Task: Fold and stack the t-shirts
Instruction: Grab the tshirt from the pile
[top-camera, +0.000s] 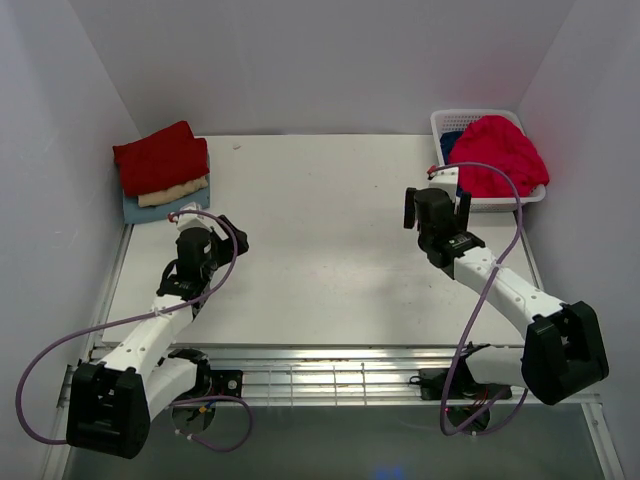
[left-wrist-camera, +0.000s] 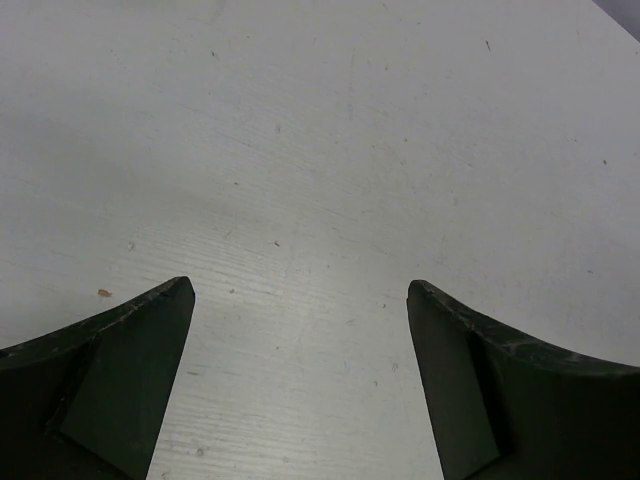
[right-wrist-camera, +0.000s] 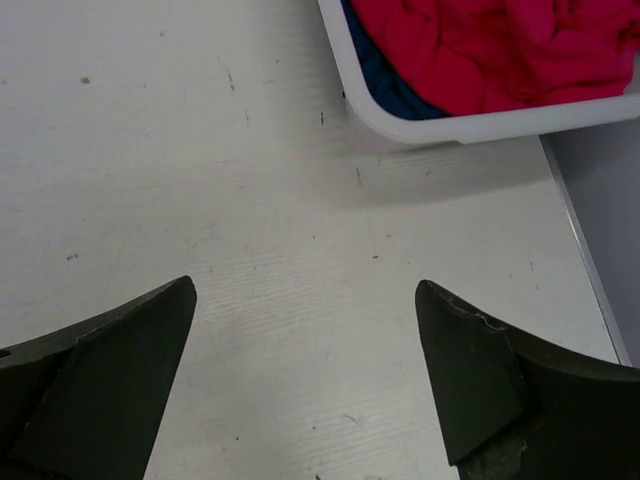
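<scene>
**Both end effectors open over the table, shirts at the far corners**

Nearest the camera, the two arm bases sit on a metal rail at the table's near edge, each trailing a purple cable.

The left end effector has its jaws spread wide and grips nothing. Only the scuffed white table shows between its dark fingers. From above it hovers in the left half of the table.

The right end effector is likewise wide open and empty. It is over the right half of the table, just short of a white plastic lattice basket, whose near rim crosses the top of the right wrist view.

In the far left corner lies a stack of three folded t-shirts. A dark red t-shirt is on top, a cream t-shirt is under it, and a pale blue t-shirt is at the bottom, its edge showing on the near side. The stack's long axis runs left to right, tilted so that its right end lies a little farther away.

In the far right corner, the basket holds a crimson t-shirt, crumpled into a heap with no clear long axis. It bulges above the rim and spills over the right side. A navy t-shirt is tucked beneath it against the basket's left wall.
</scene>
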